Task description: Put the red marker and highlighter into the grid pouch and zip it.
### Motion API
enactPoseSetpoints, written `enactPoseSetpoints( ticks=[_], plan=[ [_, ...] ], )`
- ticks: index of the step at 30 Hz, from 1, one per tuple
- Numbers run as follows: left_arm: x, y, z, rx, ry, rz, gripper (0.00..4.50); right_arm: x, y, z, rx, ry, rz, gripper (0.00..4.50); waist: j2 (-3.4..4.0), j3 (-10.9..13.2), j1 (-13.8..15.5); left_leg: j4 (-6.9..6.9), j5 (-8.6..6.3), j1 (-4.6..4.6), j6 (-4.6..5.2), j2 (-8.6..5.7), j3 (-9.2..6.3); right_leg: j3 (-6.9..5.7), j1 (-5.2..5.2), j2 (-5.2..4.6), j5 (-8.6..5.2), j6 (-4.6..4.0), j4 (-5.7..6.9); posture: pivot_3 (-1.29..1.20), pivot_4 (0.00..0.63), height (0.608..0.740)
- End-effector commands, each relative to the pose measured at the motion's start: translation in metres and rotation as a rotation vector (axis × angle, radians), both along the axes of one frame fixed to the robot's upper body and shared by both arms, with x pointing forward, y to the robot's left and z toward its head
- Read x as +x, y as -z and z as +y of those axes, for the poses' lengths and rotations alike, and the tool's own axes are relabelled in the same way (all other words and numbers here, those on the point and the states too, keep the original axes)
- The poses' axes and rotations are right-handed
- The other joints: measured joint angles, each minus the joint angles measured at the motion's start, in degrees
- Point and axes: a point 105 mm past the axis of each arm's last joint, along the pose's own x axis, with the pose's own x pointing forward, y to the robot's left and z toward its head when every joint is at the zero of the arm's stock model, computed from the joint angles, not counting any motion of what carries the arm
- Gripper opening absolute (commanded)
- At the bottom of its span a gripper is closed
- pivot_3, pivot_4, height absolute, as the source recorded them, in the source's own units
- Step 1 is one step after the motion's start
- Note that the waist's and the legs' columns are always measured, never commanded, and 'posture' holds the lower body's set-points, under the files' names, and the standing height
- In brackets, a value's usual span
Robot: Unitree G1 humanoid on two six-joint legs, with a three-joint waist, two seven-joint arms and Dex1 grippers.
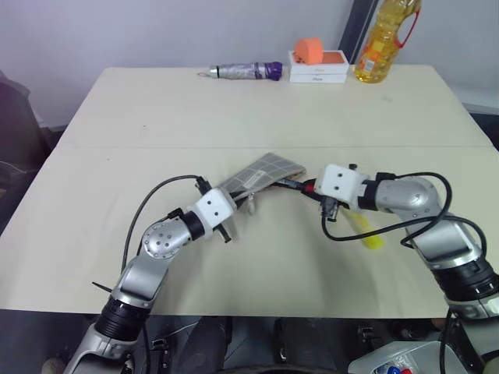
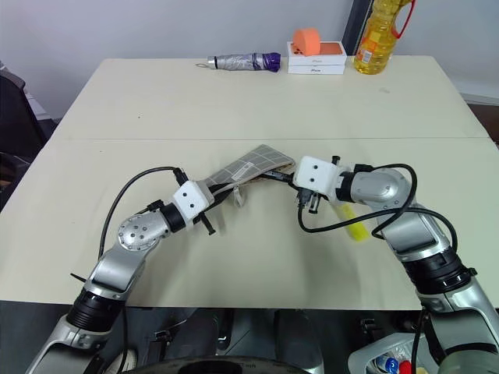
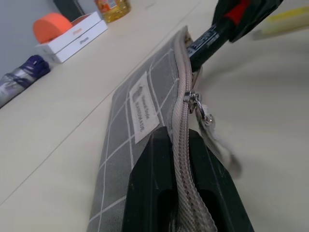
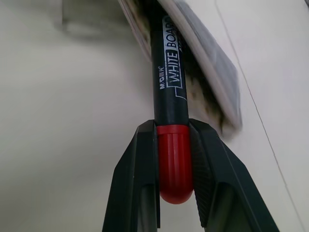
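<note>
Held off the pale beige tabletop: flat rectangular grey fabric grid pouch with white grid lines, a small white label with dark print on its side, a beige zipper along its top edge and a metal pull with a pale cord hanging from it. Clamped at its near end by the left gripper, black fingers pressed together on the zipper seam, one on each side. Zipper parted at the far end, mouth turned toward the right arm.

Pinched in the right gripper: slim red marker, black barrel printed "WHITE BOARD" in white letters, rounded glossy red end cap seated between the two black fingers. Barrel aimed at the pouch mouth, tip just inside the opening or at its lip; cannot tell how far in.

Lying flat on the table under and just beyond the right wrist: short chunky bright yellow highlighter, apart from the pouch, partly crossed by a black cable.

Along the far edge of the table, well apart from all this: grey folded umbrella with purple end, white-and-orange box with an orange rounded object on top, and a bottle of yellow oil.
</note>
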Motion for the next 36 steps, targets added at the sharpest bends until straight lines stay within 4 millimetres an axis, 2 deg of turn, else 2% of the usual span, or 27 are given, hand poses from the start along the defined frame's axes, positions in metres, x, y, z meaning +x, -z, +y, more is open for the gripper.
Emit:
enactPoseSetpoints(
  ticks=[1, 7, 9, 12, 14, 16, 19, 22, 26, 27, 31, 36],
  plan=[
    [-0.005, -0.007, -0.007, -0.005, 0.050, -0.028, 0.00, -0.008, -0.014, 0.023, 0.001, -0.097, -0.064, 0.33, 0.00, 0.0, 0.0, 0.00, 0.00, 0.00, 0.00, 0.00, 0.00, 0.00, 0.00, 0.00, 0.00, 0.00, 0.00, 0.00, 0.150, 0.740],
    [-0.010, -0.008, -0.013, -0.006, 0.108, -0.013, 0.00, -0.023, -0.011, 0.045, -0.058, -0.238, -0.087, 0.33, 0.00, 0.0, 0.0, 0.00, 0.00, 0.00, 0.00, 0.00, -0.01, -0.01, 0.00, 0.00, 0.00, 0.00, -0.01, 0.00, 0.150, 0.740],
    [-0.011, -0.008, -0.013, 0.000, 0.115, -0.011, 0.00, -0.023, -0.013, 0.047, -0.050, -0.241, -0.097, 0.33, 0.00, 0.0, 0.0, -0.01, 0.00, 0.00, 0.00, 0.00, -0.02, -0.01, 0.00, 0.00, 0.00, 0.00, 0.00, 0.00, 0.150, 0.740],
    [-0.010, -0.008, -0.011, 0.005, 0.115, -0.009, 0.00, -0.014, -0.017, 0.040, -0.044, -0.195, -0.102, 0.33, 0.00, 0.0, 0.0, 0.00, 0.00, 0.00, 0.00, 0.00, -0.02, -0.01, 0.00, 0.00, 0.00, 0.00, 0.00, 0.00, 0.150, 0.740],
    [-0.009, -0.008, -0.009, 0.001, 0.105, -0.007, 0.00, -0.010, -0.023, 0.033, -0.022, -0.154, -0.091, 1.38, 0.00, 0.0, -0.1, 0.00, 0.00, 0.00, 0.00, 0.00, -0.03, -0.01, 0.00, 0.00, 0.00, 0.00, -0.01, 0.00, 0.150, 0.740],
    [-0.008, -0.010, -0.007, -0.014, 0.090, -0.003, 0.00, -0.007, -0.030, 0.029, 0.008, -0.127, -0.092, 2.22, 0.00, 0.0, 0.0, -0.01, 0.00, 0.00, 0.00, 0.00, -0.03, -0.01, -0.01, 0.00, 0.00, 0.00, 0.00, 0.00, 0.150, 0.740],
    [-0.001, -0.018, -0.004, -0.104, 0.038, 0.019, 0.00, 0.001, -0.053, 0.008, 0.124, -0.008, -0.112, 3.71, 0.00, 0.0, 0.1, 0.00, 0.00, -0.01, 0.00, 0.00, -0.04, -0.01, 0.01, -0.01, 0.00, 0.00, -0.01, 0.00, 0.150, 0.740],
    [0.005, -0.022, -0.002, -0.187, -0.006, 0.053, 0.00, -0.002, -0.057, -0.017, 0.171, 0.076, -0.064, 3.71, 0.00, 0.0, 0.2, 0.03, -0.01, -0.02, 0.01, -0.01, -0.06, -0.02, 0.05, -0.01, 0.00, 0.00, -0.03, 0.00, 0.150, 0.740],
    [0.010, -0.024, -0.004, -0.242, -0.036, 0.072, 0.00, -0.008, -0.044, -0.050, 0.199, 0.211, 0.007, 3.71, -0.01, 0.0, 0.2, 0.02, -0.04, -0.02, 0.07, -0.02, -0.07, -0.05, 0.11, -0.01, 0.00, 0.00, -0.09, 0.00, 0.150, 0.740],
    [0.013, -0.026, -0.005, -0.276, -0.047, 0.083, 0.00, -0.012, -0.035, -0.062, 0.235, 0.276, 0.045, 3.71, -0.01, 0.0, 0.2, 0.02, -0.05, -0.01, 0.08, -0.01, -0.07, -0.05, 0.11, -0.01, 0.00, 0.00, -0.09, 0.00, 0.150, 0.740],
    [0.021, -0.028, -0.013, -0.311, -0.048, 0.098, 0.00, -0.032, -0.005, -0.091, 0.311, 0.456, 0.163, 3.71, -0.01, 0.0, 0.3, 0.08, -0.06, -0.01, 0.10, -0.02, -0.04, -0.07, 0.16, 0.00, 0.01, 0.01, -0.09, 0.00, 0.150, 0.740],
    [0.024, -0.025, -0.020, -0.296, -0.013, 0.106, 0.00, -0.054, 0.033, -0.116, 0.316, 0.636, 0.265, 3.71, -0.01, 0.0, 0.0, 0.05, -0.06, 0.05, 0.11, -0.02, 0.00, -0.07, 0.18, 0.03, 0.01, 0.01, -0.07, 0.00, 0.150, 0.740]
  ],
)
